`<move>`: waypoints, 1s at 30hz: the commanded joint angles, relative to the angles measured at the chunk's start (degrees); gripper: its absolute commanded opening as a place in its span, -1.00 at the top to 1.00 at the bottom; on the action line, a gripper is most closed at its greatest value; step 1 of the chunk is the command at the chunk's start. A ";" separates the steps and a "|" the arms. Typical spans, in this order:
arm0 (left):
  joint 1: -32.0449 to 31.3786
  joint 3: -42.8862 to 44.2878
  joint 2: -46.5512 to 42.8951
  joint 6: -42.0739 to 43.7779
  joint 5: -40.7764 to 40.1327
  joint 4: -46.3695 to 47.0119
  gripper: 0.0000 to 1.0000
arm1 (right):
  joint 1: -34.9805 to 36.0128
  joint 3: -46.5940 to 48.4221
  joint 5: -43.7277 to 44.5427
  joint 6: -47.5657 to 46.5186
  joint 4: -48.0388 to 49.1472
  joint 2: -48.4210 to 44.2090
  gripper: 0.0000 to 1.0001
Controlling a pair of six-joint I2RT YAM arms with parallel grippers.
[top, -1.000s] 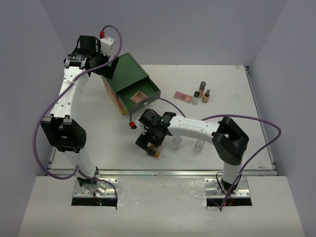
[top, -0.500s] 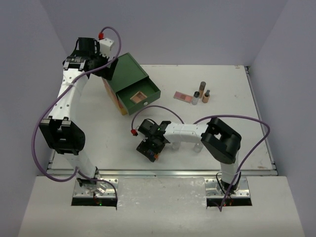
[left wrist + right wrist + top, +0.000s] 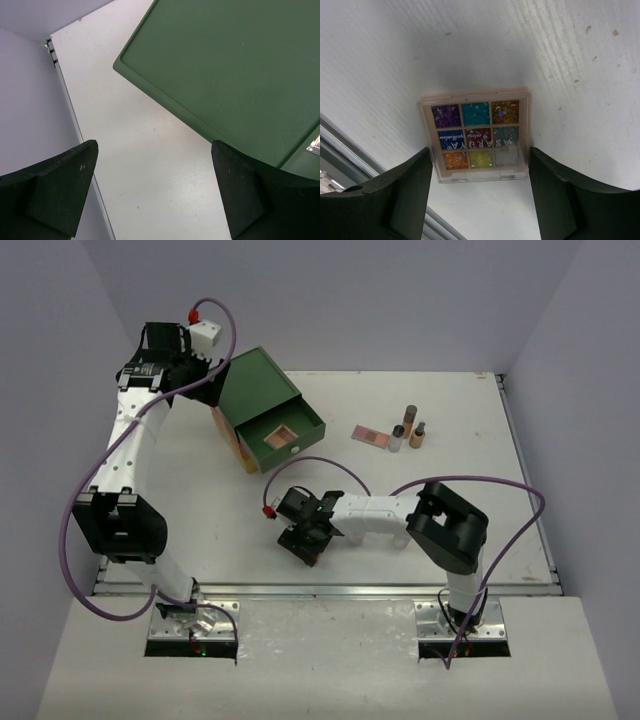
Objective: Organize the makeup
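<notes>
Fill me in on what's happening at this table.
Two arms are sorting makeup. The right pincer is low over the table, gripping a multicoloured palette that lies flat near the front edge. The left pincer is open and holds nothing, poised beside the green drawer chest. Its top drawer is pulled out with a tan palette inside. A pink palette and tubes wait at the back.

Green drawer chest (image 3: 262, 408) on white table (image 3: 480, 500), top drawer open.
</notes>
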 commanded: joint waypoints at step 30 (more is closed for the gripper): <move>0.59 -1.58 -1.34 -4.70 3.22 3.91 -0.90 | -14.00 47.55 12.08 1.10 5.36 4.29 0.76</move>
